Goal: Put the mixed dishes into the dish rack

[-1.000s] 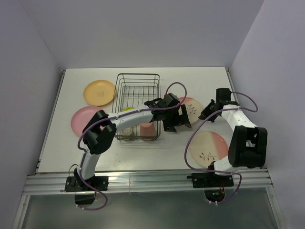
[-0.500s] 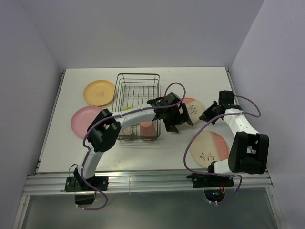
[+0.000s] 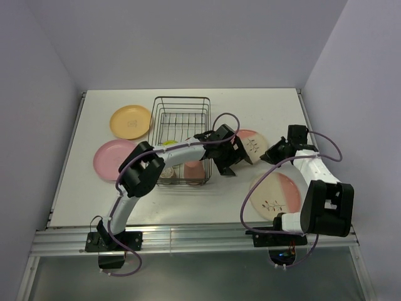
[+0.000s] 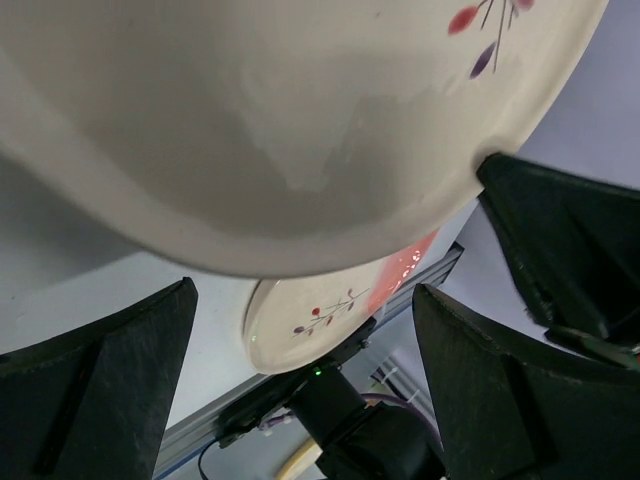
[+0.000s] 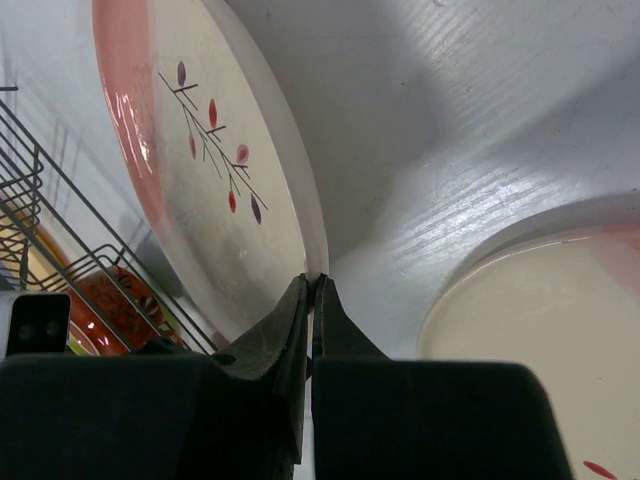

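The dark wire dish rack (image 3: 182, 106) stands mid-table with a salmon-pink cup (image 3: 193, 170), a small grey-beige cup (image 3: 166, 172) and a lime-green bowl (image 3: 168, 143) inside. My right gripper (image 5: 312, 280) is shut on the rim of the cream-pink twig plate (image 5: 215, 170) and holds it tilted just right of the rack (image 5: 40, 200). In the top view the right gripper (image 3: 269, 155) is at this plate's (image 3: 255, 142) right edge. My left gripper (image 3: 233, 157) is open at its left edge. In the left wrist view the left gripper (image 4: 300, 300) is open and empty beneath the plate (image 4: 250, 110).
A pink-and-cream plate (image 3: 276, 194) lies near the front right, also in the left wrist view (image 4: 320, 310) and the right wrist view (image 5: 550, 320). An orange-yellow plate (image 3: 130, 121) and a pink plate (image 3: 110, 158) lie left of the rack. A red-brown item (image 5: 120, 300) shows inside the rack.
My right gripper has moved slightly toward the front and left with the twig plate's rim in it. My left gripper has shifted a little left beside the plate and stays open.
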You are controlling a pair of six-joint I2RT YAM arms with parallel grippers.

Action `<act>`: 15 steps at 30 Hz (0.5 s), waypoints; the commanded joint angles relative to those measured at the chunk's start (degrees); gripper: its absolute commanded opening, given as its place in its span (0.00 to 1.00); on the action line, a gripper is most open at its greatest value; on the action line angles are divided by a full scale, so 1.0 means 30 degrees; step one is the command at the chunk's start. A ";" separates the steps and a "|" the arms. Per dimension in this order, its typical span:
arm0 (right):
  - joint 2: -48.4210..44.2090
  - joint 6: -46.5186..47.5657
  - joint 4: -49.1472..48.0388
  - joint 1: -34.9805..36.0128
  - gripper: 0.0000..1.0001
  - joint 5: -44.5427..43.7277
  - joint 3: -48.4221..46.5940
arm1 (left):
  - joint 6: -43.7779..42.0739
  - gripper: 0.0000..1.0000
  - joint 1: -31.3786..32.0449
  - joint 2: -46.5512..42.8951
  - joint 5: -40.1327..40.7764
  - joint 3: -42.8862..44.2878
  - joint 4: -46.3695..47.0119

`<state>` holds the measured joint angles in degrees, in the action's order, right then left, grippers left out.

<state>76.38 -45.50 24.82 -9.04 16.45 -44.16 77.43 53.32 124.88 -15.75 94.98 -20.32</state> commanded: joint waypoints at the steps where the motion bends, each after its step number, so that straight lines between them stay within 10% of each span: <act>1: -0.1260 -0.0889 -0.1973 -0.0239 0.00 0.1255 0.0189 | 0.0967 0.95 -0.0224 0.0734 -0.0754 0.1296 0.0942; 15: -0.2666 -0.0890 -0.2091 -0.0591 0.00 0.1900 0.1272 | 0.1905 0.94 -0.1132 0.1820 -0.1313 0.1856 0.1732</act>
<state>71.33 -46.94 23.29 -10.20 18.39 -40.38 81.45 50.59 129.38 -19.16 98.15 -17.67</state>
